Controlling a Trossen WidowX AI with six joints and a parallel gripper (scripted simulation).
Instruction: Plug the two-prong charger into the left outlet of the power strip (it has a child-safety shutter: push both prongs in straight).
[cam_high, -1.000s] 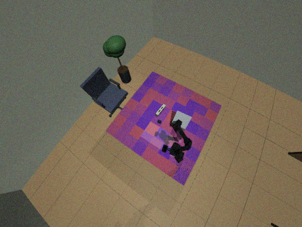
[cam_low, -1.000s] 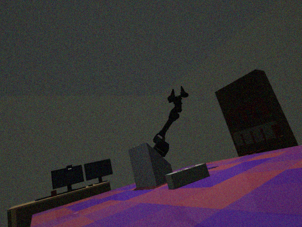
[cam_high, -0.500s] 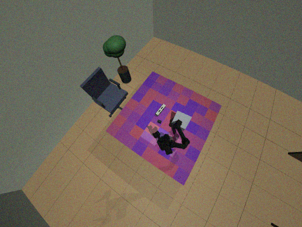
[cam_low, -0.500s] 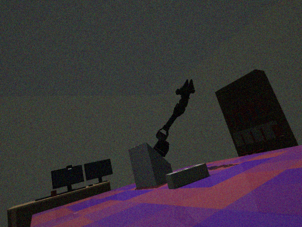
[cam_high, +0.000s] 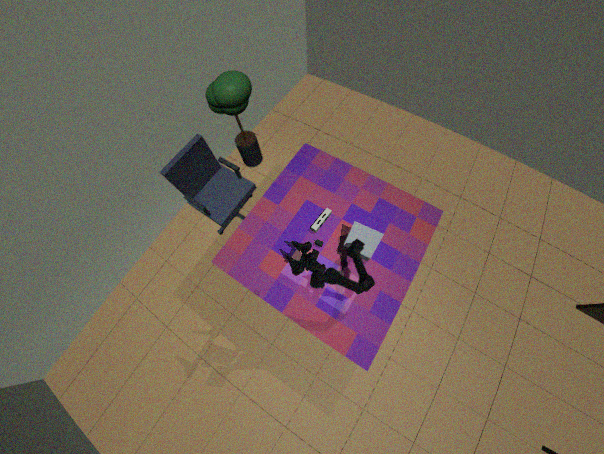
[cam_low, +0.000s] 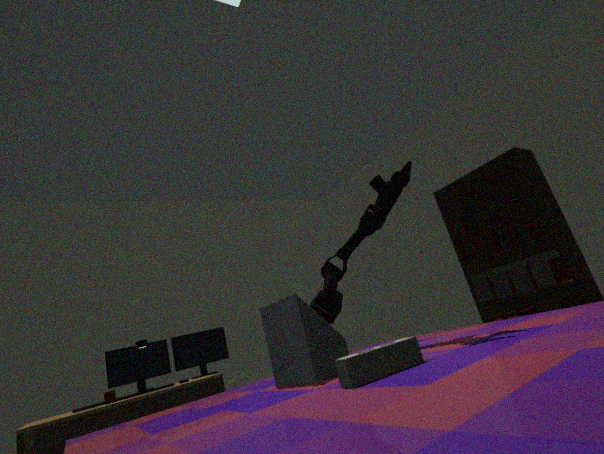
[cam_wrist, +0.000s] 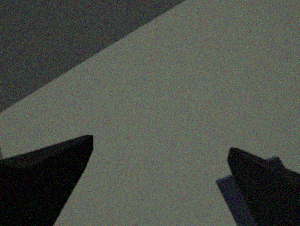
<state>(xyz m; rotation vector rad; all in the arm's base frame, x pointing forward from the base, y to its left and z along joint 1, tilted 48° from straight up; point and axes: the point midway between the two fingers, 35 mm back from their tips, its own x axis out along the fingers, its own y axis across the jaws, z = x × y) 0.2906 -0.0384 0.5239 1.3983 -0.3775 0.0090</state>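
Observation:
The power strip (cam_high: 321, 220) (cam_low: 382, 365) is a pale bar with dark outlets on top, lying on the patterned mat. The charger (cam_high: 319, 243) is a small dark green block on the mat, beside the strip in the top view. Its prongs are too small to make out, and I cannot pick it out in the exterior view. My gripper (cam_high: 283, 247) (cam_low: 410, 163) (cam_wrist: 161, 148) is open and empty, raised high above the mat and pointing up and outward. The wrist view shows the fingers wide apart with wall behind them, and neither the charger nor the strip.
A pale grey block (cam_high: 369, 237) (cam_low: 290, 345) stands by the arm's base. A chair (cam_high: 225, 192) and a potted plant (cam_high: 230, 90) stand beyond the mat (cam_high: 350, 345). The exterior view also shows a desk with monitors (cam_low: 137, 367) and a dark shelf (cam_low: 510, 225).

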